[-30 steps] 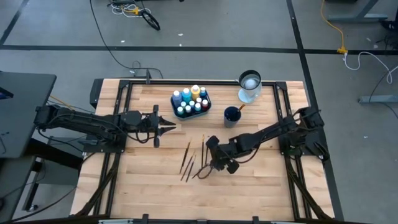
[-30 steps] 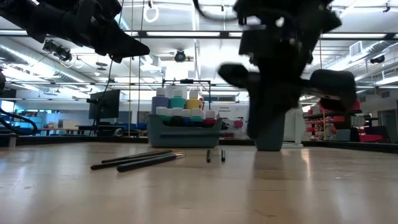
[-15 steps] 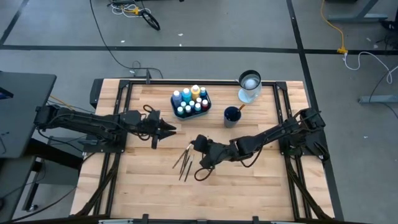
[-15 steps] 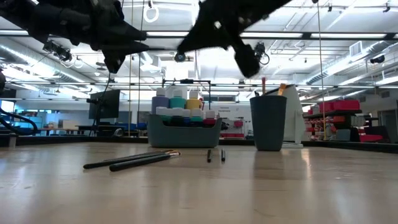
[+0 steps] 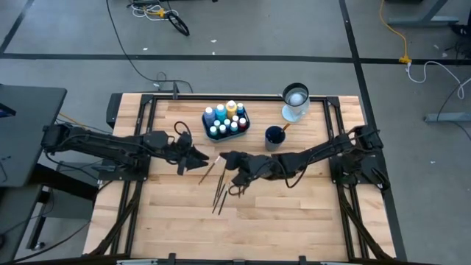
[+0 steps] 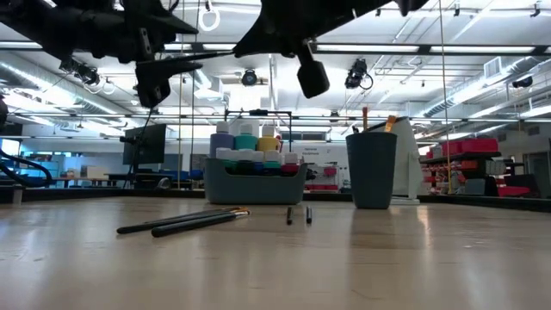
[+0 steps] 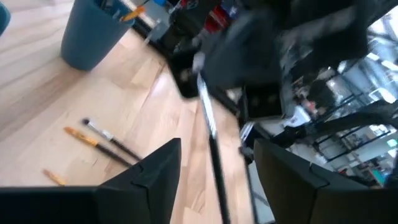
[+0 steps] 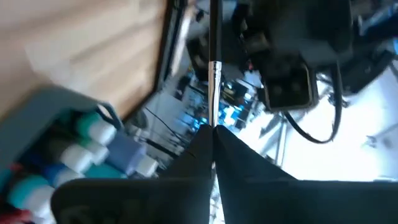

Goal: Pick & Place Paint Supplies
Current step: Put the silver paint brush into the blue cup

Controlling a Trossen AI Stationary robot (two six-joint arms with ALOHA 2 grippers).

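My right gripper [image 5: 224,158] is shut on a thin dark-handled brush [image 5: 209,169] above the table's middle. That brush reaches toward my left gripper [image 5: 197,156], which is open. In the left wrist view the brush's shaft [image 7: 211,137] stands between the two fingers of my left gripper [image 7: 214,149]; I cannot tell whether they touch it. Several more brushes [image 5: 221,195] lie flat on the wood. Small paint bottles stand in the teal tray [image 5: 227,120] at the far middle. My right gripper pinches the brush between its two shut fingers [image 8: 212,134] near one end. The shaft with its silver ferrule [image 8: 214,70] runs on past the fingertips toward the left gripper. The fingers point toward the table's left. The brush is lifted clear of the table.
A dark blue cup [image 5: 274,137] with a brush in it stands right of the tray, and a clear jar [image 5: 295,101] stands at the far right. Bare wood lies along the near half of the table [image 5: 294,221].
My right gripper has risen from the brushes on the table and gone toward the table's left and far edge, carrying one brush up to the left gripper. My left gripper has opened and now has the brush's shaft between its fingers.
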